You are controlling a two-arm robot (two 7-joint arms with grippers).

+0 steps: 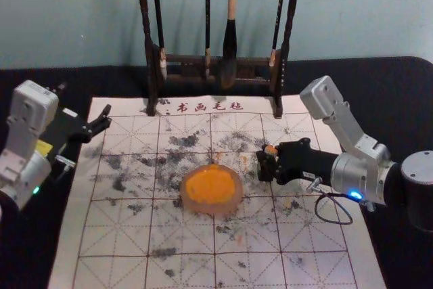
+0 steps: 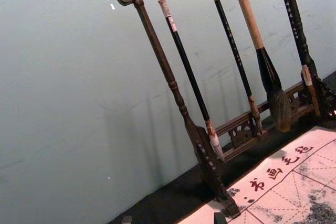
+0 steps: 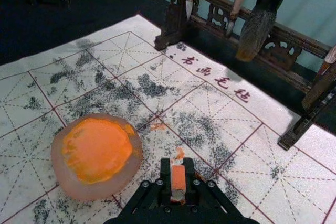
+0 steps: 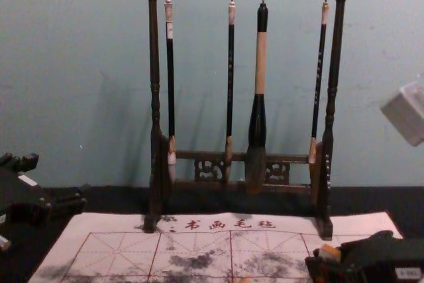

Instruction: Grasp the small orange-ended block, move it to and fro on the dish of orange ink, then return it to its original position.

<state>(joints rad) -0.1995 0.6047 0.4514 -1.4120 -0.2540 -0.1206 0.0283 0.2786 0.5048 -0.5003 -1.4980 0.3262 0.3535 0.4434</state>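
Head view: the right gripper (image 1: 266, 164) is over the mat (image 1: 318, 262), on the right-hand side of the dish (image 1: 231, 208) and apart from it. The block (image 1: 271, 149) is between its fingers, orange end exposed. The dish holds orange ink (image 1: 210, 185). The left gripper (image 1: 85, 102) is parked at the mat's left edge, its fingers released and well apart. The brush rack (image 1: 150, 72) stands at the far edge of the mat.

Left wrist view: the rack and its hanging brushes (image 2: 189, 69); two fingertips are spread apart.

Right wrist view: the fingers are clenched on the block, beside the dish and touching neither dish nor ink. Orange smears mark the mat nearby.

Chest view: the right gripper is low on the right; the orange patch at its fingers appears to be the block's end.
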